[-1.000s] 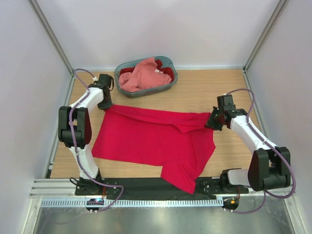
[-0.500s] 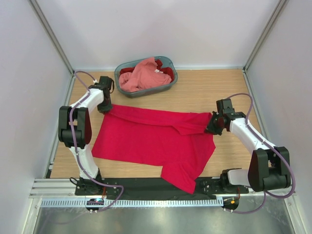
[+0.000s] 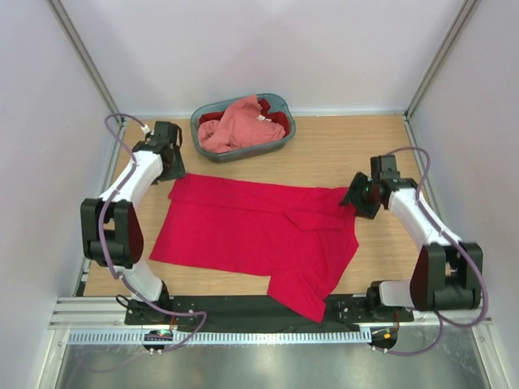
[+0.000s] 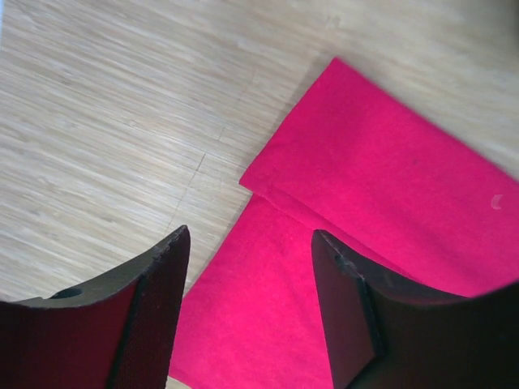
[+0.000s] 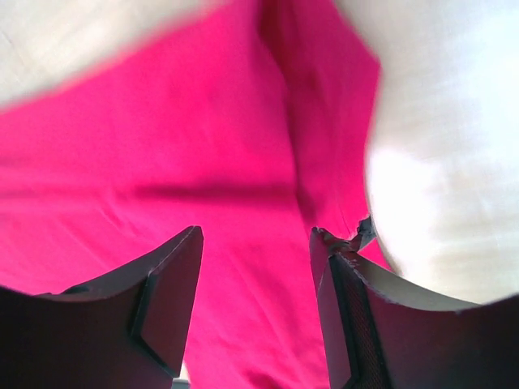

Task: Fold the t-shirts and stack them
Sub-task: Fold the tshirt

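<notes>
A bright crimson t-shirt (image 3: pixel 255 235) lies spread on the wooden table (image 3: pixel 349 146), its far edge folded over in a band and one part hanging toward the near edge. My left gripper (image 3: pixel 172 168) hovers open just off the shirt's far left corner (image 4: pixel 381 170), with nothing between its fingers (image 4: pixel 154 308). At the shirt's far right corner my right gripper (image 3: pixel 359 194) is open above the cloth (image 5: pixel 203 138). In the left wrist view my left gripper (image 4: pixel 251 235) shows red cloth below the gap, and so does my right gripper (image 5: pixel 258 235) in its own view. A salmon pink t-shirt (image 3: pixel 233 123) and a darker red one (image 3: pixel 277 118) lie crumpled in the basket.
The grey-blue oval basket (image 3: pixel 280 146) stands at the back of the table, just behind the spread shirt. White walls close in the left, right and back. A black rail (image 3: pixel 243 308) runs along the near edge, under the shirt's hanging part.
Both grippers have opened and let go of the crimson shirt's far corners. The left arm has swung out to the left, the right gripper has drawn back slightly. The far edge now lies flat.
</notes>
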Available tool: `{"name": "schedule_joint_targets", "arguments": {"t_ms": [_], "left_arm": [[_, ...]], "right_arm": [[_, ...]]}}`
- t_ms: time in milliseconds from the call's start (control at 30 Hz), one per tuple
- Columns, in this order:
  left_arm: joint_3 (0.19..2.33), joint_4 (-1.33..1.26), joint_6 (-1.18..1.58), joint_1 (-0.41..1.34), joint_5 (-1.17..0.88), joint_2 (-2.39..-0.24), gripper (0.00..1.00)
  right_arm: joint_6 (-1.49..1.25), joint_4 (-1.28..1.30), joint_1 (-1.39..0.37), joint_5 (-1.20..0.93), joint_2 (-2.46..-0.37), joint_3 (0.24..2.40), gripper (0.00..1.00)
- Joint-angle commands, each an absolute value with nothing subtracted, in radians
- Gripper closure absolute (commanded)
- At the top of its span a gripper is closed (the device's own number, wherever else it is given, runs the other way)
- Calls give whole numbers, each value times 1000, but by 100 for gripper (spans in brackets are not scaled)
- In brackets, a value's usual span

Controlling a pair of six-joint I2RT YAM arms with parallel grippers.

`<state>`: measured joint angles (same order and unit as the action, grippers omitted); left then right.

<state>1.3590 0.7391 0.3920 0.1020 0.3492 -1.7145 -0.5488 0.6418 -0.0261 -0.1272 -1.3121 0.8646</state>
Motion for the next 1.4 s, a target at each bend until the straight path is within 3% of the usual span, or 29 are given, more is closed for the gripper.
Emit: {"name": "schedule_joint_targets", "arguments": {"t_ms": [0, 100, 300, 600, 800, 867, 1167, 1367], "left_arm": [[1342, 709, 459, 95, 379, -1615, 38], [1333, 684, 460, 95, 355, -1615, 38], [1416, 663, 460, 95, 149, -1767, 58], [1522, 692, 500, 95, 103, -1943, 65], [1531, 706, 522, 86, 115, -2017, 69], [1531, 719, 526, 80, 129, -2032, 71], [1522, 729, 526, 52, 132, -2066, 74], [1525, 716, 523, 52, 126, -2066, 73]], "right_arm": [[-523, 557, -12, -156, -1460, 1007, 37], [-522, 526, -12, -152, -1506, 1029, 37], [-532, 494, 25, -143, -1604, 1074, 51], [-508, 451, 29, -132, -1706, 1120, 60], [-491, 448, 49, -97, -1772, 1175, 78], [-477, 466, 77, -77, -1781, 1187, 98], [-551, 430, 97, -26, -1703, 1082, 99], [-523, 362, 97, -58, -1799, 1140, 99]]}}
